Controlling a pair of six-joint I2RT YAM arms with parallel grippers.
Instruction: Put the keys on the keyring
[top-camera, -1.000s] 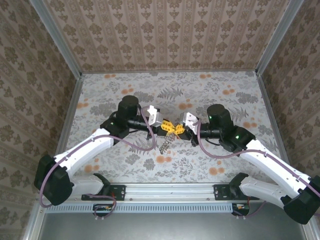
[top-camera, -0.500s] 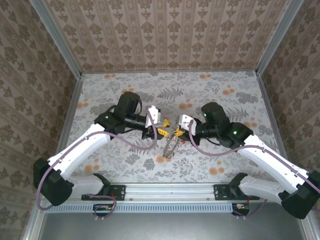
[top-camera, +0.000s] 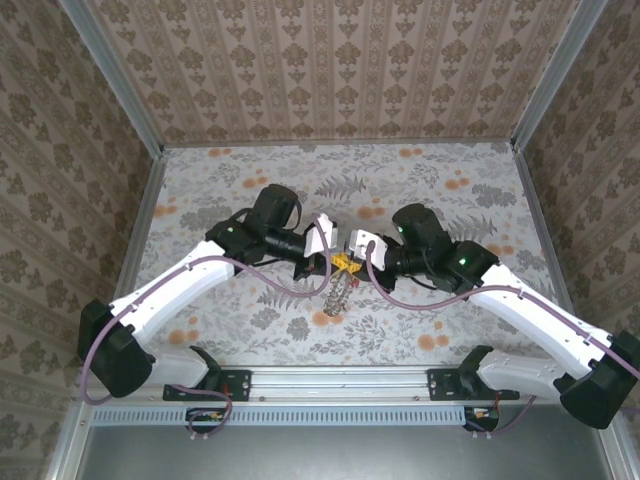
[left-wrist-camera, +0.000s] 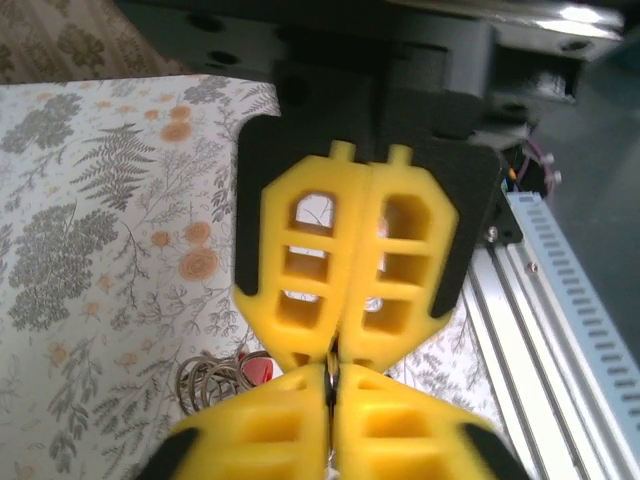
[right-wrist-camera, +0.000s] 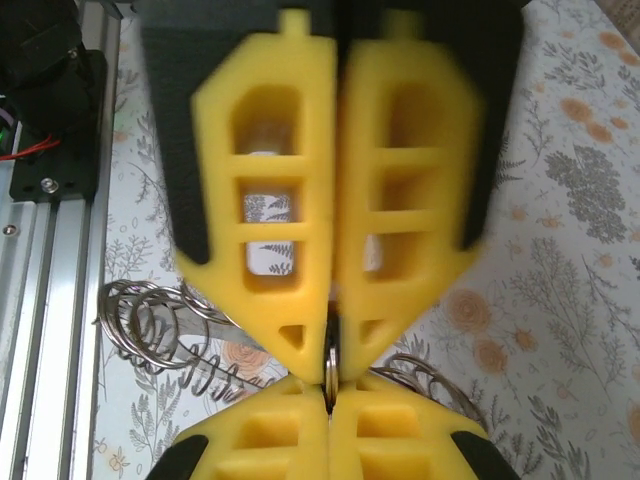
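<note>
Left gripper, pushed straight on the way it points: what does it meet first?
The right gripper: its yellow fingertips face the left gripper tip to tip, seemingly touching, though depth is unclear. The keyring hangs just beside them.

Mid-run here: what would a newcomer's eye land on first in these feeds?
The left gripper and right gripper, bright yellow, meet tip to tip mid-scene in the top view, both shut on the keyring, which dangles just below them. Its silvery coils spread to either side in the right wrist view, and a red key peeks beside them in the left wrist view.
</note>
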